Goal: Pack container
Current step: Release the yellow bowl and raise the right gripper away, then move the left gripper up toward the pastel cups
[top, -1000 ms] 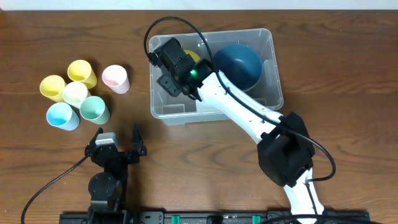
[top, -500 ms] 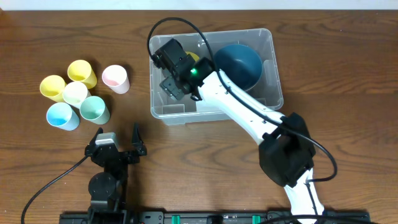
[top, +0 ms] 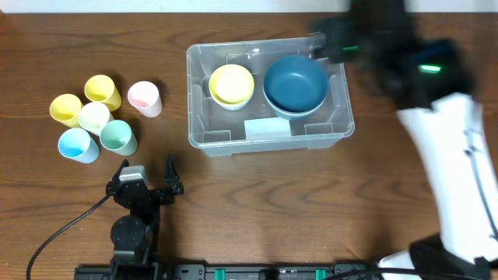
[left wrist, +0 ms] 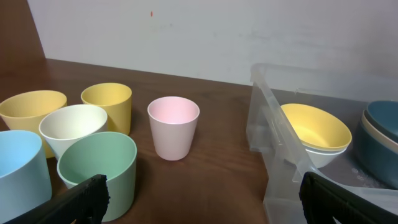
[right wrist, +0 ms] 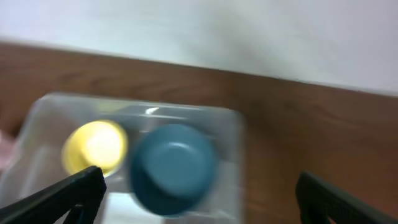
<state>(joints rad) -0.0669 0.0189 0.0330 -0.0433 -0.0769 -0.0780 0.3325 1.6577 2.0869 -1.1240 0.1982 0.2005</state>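
Container (top: 204, 138) mid-table, right of the cups (top: 95, 117), yellow bowl (top: 232, 83) and blue bowl (top: 296, 83) side by side inside, your left gripper (top: 146, 177) low at the near edge — jaws apart, your right gripper (right wrist: 202, 190) blurred over its far-right corner, jaws wide apart.

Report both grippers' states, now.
Left gripper: open, holding nothing.
Right gripper: open, holding nothing.
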